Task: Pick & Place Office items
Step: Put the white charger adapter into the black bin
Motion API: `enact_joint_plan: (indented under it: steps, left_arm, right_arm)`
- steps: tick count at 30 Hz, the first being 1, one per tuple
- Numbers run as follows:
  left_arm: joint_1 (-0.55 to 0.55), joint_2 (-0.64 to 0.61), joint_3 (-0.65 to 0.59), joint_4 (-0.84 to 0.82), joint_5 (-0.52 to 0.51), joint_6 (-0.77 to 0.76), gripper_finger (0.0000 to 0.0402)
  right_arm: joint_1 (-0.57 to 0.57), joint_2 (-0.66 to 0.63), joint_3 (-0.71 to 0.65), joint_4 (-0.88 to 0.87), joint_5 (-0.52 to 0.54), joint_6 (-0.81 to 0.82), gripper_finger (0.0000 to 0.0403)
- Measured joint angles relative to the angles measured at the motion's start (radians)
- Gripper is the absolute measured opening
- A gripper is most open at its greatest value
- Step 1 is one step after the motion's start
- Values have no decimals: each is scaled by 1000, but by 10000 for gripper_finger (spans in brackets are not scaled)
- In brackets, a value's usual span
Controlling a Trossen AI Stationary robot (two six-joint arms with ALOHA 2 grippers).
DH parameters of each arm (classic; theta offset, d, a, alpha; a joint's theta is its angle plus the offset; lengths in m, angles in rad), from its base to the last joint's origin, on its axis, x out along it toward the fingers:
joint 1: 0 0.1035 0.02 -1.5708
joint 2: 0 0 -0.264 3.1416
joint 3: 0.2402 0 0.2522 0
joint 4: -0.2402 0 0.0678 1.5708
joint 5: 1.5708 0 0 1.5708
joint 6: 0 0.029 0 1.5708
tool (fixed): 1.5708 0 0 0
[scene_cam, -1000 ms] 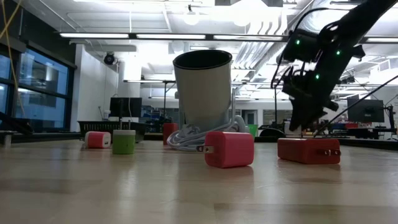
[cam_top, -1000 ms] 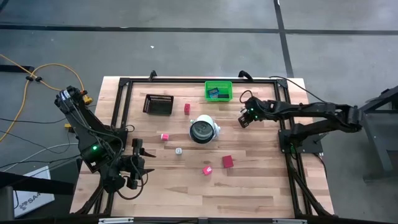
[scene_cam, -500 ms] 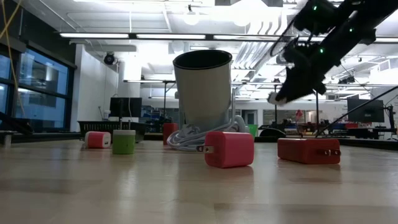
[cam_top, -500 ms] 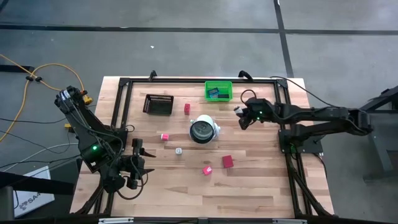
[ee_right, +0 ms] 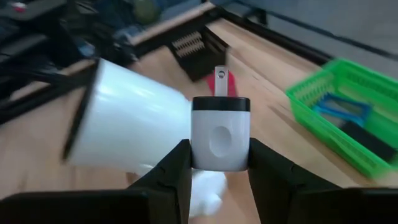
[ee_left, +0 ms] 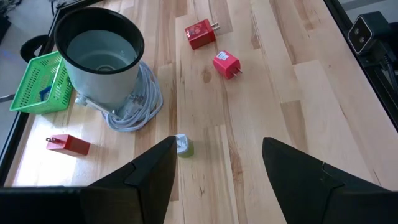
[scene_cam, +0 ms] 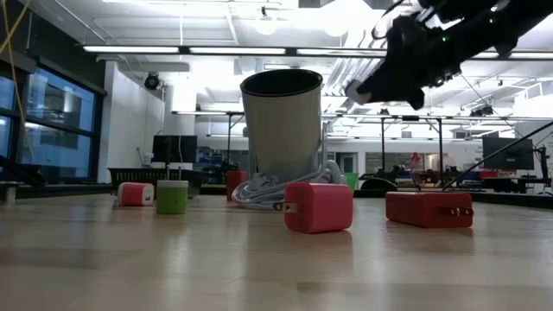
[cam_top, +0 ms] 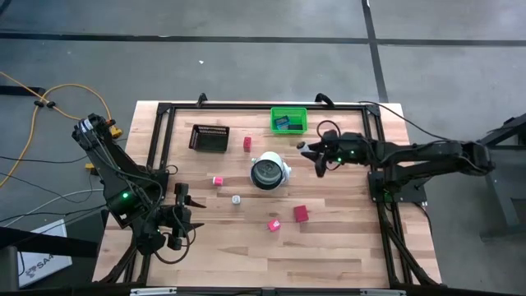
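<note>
While the left gripper waits with its dark, wedge-shaped fingers spread apart at the near left of the pale wooden table, the work goes on farther right. Left of centre, a black mesh tray sits at the far side; nearer lie a small pink block and a tiny green-and-white charger. A red block with metal prongs lies just right of the tray. At the middle stands a smooth white cup, round with a dark inside, a white cable coiled against its base. Near of it rest a pink plug cube and a flatter red charger. At the far edge, a green lattice bin holds blue and teal flat rectangles. Right of the cup, raised clear of the wood, the right gripper clamps a glossy white charger cube with a black cap between its two fingers.
</note>
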Motion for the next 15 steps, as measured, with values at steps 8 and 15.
enact_joint_plan:
  steps: [8,15]
  left_arm:
    - [0,0,0,0,0,0,227]
    - [0,0,0,0,0,0,227]
  right_arm:
    - [64,0,0,110,-37,-60,114]
    - [131,0,0,248,-58,-119,114]
